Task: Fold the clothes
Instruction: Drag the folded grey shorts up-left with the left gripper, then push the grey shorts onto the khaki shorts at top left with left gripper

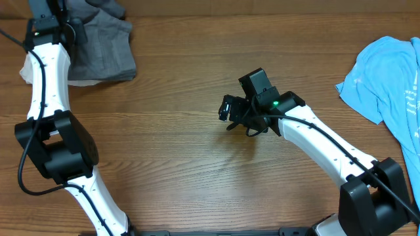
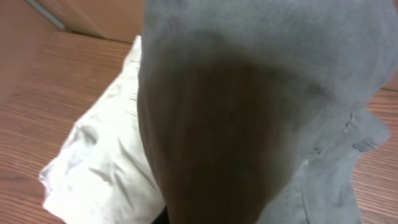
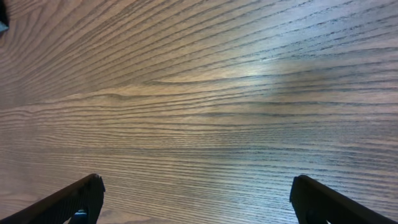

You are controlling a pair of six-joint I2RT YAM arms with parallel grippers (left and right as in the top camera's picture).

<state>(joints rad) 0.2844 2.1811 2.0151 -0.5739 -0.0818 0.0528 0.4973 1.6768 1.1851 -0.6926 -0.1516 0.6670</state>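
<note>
Grey shorts hang, seemingly pinched, from left tool; right tool gapes.

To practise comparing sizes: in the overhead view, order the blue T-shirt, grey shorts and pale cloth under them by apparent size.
Largest: blue T-shirt and grey shorts, too alike to rank; both run off the frame.
Smallest: pale cloth, only slivers showing.
</note>
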